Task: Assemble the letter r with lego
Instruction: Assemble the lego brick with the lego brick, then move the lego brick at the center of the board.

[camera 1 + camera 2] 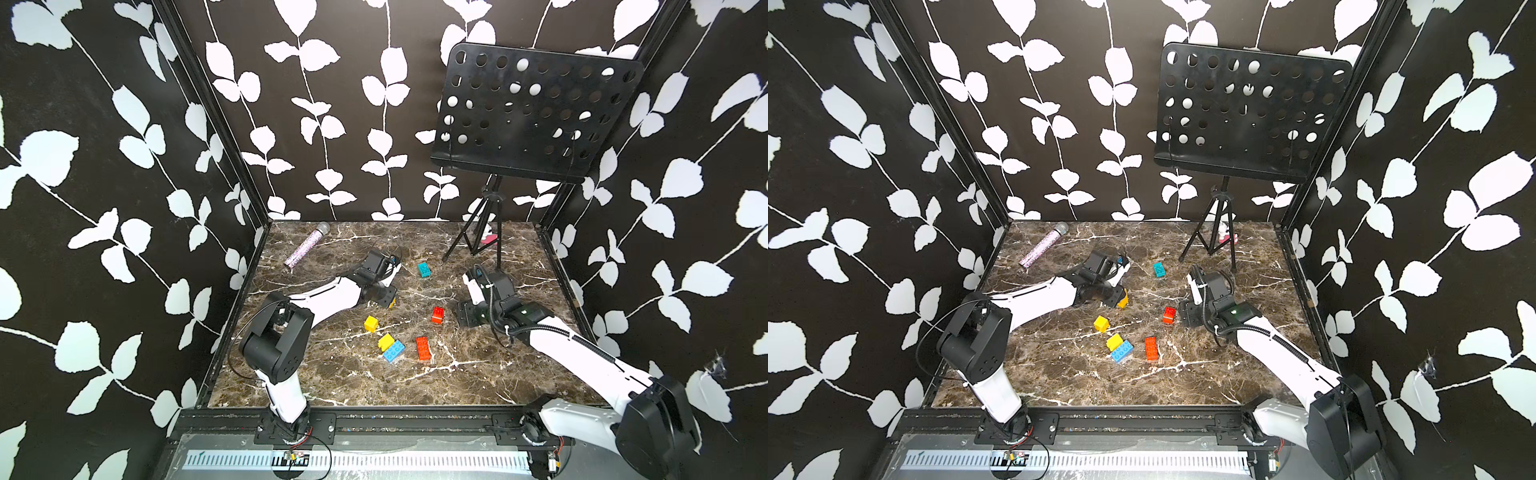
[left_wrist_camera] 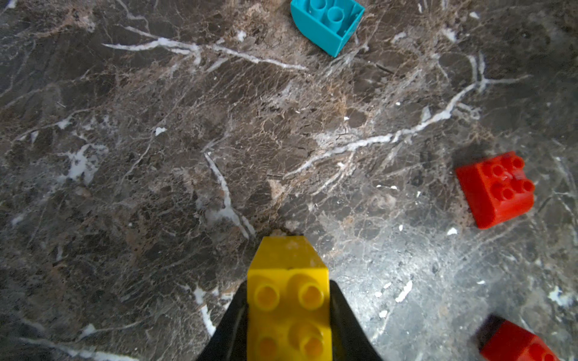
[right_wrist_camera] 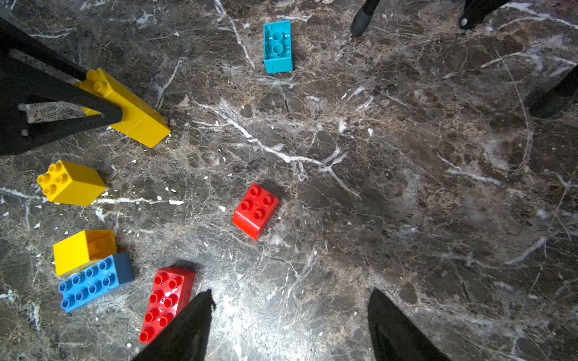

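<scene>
Since no letter shape is yet laid out, the bricks are found scattered over the dark brown marble-patterned surface (image 1: 332, 386). Nearest lies a long red-orange studded plastic brick (image 1: 423, 348), studs up. Just left of it a long blue studded plastic brick (image 1: 393, 351) is touched on its far side by a square yellow plastic brick (image 1: 385, 341). A little farther, a second square yellow plastic brick (image 1: 371, 323) stands studs up, well apart from a small red-orange plastic brick (image 1: 437, 315) to the right.

Just right of that small brick, the right claw (image 3: 291, 293) is held well above the surface with its jaws apart and nothing between them. It is judged to be waiting to brace or fetch a piece.

Farther and to the left, the left claw (image 2: 287, 292) is clamped on a bar of two joined yellow plastic bricks (image 3: 140, 122), low at the surface. Whether the bar touches it cannot be told. The bar is gripped by its sides with the studs towards the claw's base, so the hollow end is left free, probably for pressing onto another brick as the stem of the r.

Beyond, a teal plastic brick (image 1: 424, 269) lies with its hollow side showing and would need turning. At the far left a glittery purple microphone (image 1: 306, 245) lies clear of the work. At the far right, the tripod legs of a black perforated metal music stand (image 1: 536, 112) could hinder the right arm.
</scene>
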Robot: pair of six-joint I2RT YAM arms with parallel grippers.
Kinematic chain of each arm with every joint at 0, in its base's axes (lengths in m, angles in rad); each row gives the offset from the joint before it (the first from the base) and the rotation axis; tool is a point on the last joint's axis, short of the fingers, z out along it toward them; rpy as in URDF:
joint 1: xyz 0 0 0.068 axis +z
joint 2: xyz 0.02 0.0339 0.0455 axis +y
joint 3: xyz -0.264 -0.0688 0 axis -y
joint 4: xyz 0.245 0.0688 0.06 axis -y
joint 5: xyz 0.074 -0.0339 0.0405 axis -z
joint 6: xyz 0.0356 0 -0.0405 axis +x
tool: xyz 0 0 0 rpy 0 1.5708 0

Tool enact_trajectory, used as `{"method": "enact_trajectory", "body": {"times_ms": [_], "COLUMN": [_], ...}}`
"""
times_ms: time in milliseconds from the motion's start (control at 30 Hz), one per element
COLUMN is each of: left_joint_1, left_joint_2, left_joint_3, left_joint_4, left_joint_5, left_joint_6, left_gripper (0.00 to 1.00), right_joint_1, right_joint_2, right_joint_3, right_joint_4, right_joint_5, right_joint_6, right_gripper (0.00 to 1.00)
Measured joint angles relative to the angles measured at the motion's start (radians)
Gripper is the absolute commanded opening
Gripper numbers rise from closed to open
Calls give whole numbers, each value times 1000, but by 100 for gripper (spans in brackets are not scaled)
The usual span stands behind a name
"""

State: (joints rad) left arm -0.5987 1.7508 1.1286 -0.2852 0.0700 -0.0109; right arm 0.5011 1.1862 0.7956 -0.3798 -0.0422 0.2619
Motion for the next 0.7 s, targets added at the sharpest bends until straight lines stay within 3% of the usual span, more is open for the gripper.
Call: {"method": "enact_trajectory", "body": {"times_ms": [267, 367, 433, 567, 700], "left_joint_1": [0, 0, 0, 0, 0], "left_joint_2": [-8, -45, -84, -206, -404], "left_joint_3": [-29, -23, -12, -3, -52], "left_joint_4": [-75, -99, -106, -104, -48], "left_joint_5": [27, 30, 26, 0, -58], "left_joint_6": [-35, -47, -53, -76, -126], "left_gripper": [81, 93, 98, 99, 99], "right_joint_1": [0, -1, -1, -1, -1], "right_joint_2": [-3, -6, -6, -6, -2], "right_joint_3": [0, 1, 1, 1, -16], "right_joint_4": [3, 6, 6, 4, 13], "right_joint_5": [-29, -50, -64, -85, -113], "right_joint_6": [0, 0, 0, 13, 45], "right_gripper": [79, 79, 78, 76, 64]}}
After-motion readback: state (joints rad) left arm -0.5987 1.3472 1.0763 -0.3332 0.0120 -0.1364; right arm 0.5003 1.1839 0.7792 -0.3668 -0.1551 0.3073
